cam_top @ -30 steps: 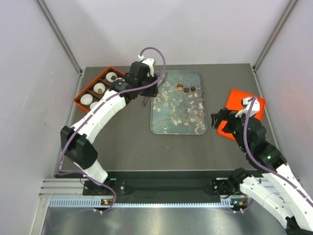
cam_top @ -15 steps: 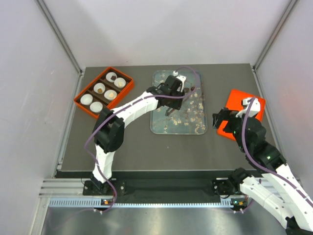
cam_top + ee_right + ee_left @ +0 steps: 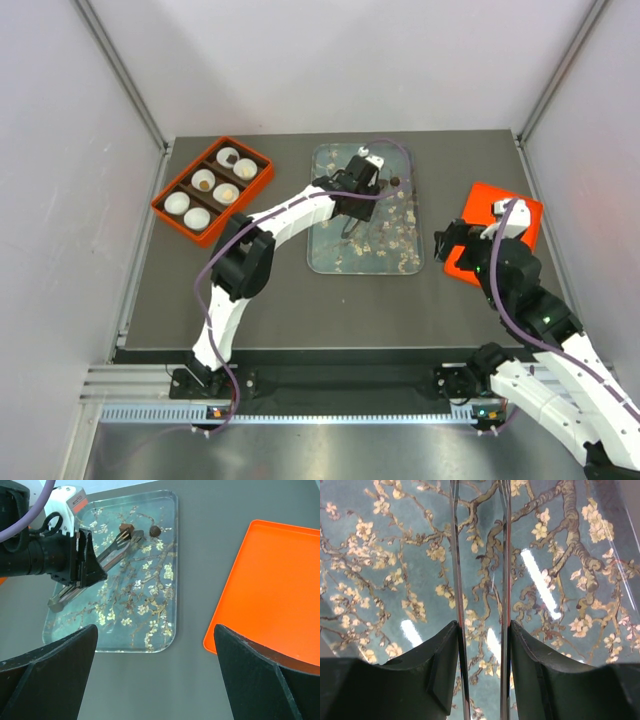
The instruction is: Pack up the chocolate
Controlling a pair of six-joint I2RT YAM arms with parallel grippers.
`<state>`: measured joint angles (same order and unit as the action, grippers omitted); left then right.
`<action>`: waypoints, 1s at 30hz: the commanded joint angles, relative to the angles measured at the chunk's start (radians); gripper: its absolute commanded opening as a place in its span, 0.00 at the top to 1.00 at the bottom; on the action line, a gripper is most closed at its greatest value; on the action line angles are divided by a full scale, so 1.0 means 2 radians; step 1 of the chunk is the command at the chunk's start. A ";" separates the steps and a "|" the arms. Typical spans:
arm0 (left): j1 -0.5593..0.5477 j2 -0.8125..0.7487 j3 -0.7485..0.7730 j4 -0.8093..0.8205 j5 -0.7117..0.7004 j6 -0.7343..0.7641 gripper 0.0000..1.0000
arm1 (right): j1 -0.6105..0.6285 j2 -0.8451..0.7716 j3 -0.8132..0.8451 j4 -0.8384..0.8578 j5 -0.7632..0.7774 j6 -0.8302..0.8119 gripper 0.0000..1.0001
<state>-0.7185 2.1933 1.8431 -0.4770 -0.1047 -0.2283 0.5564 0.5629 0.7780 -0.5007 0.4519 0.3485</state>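
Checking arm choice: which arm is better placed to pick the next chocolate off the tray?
Left. The left gripper holds tongs with tips at a chocolate on the tray; the right gripper hangs open by the orange lid.

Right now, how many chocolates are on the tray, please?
2: a blocky chocolate at the tongs' tips, a round chocolate to its right; more may be hidden.

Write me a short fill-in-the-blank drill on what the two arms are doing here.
1. The left gripper holds metal ____ above the blossom tray.
2. The right gripper is ____, holding nothing.
3. The white paper cups sit in the ____ box.
Missing words: tongs; open; orange.
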 commanded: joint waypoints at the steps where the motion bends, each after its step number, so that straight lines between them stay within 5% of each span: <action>1: 0.002 0.006 0.033 0.030 -0.008 0.012 0.52 | 0.006 0.004 -0.002 0.030 0.009 -0.009 0.00; 18: 0.002 0.027 0.060 0.016 -0.017 0.008 0.59 | 0.006 0.007 -0.005 0.033 0.005 -0.002 0.00; 30: 0.006 -0.127 -0.078 0.027 -0.040 -0.032 0.66 | 0.006 0.002 0.014 0.013 -0.001 0.004 0.00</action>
<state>-0.7151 2.0937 1.7264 -0.4721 -0.1478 -0.2581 0.5564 0.5743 0.7723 -0.4957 0.4511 0.3447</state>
